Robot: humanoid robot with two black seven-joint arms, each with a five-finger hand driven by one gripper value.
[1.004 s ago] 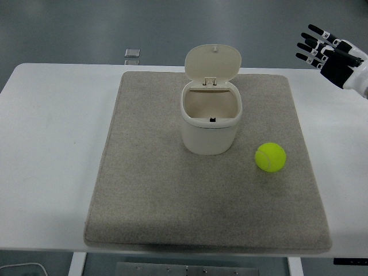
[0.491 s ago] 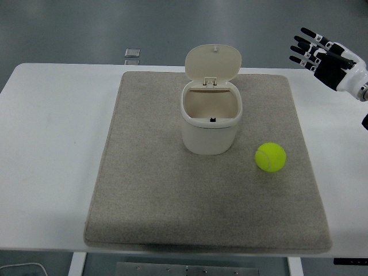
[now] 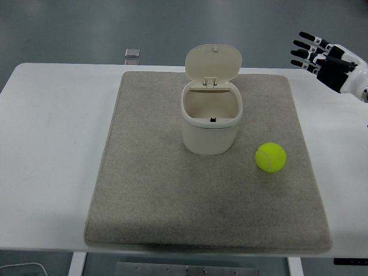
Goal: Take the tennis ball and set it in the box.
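We've got our right hand (image 3: pixel 329 57) high at the desk's far right corner, fingers spread, empty. The fuzzy yellow tennis ball (image 3: pixel 270 157) sits right of the open cream lidded box (image 3: pixel 211 119); we'd descend directly over it.

**Hidden and cut off**

The right hand (image 3: pixel 329 59) is cut off at the wrist by the picture's right edge. The floor of the box (image 3: pixel 211 118) is hidden by its front wall. A small object (image 3: pixel 132 53) beyond the table (image 3: pixel 52 144) cannot be identified.
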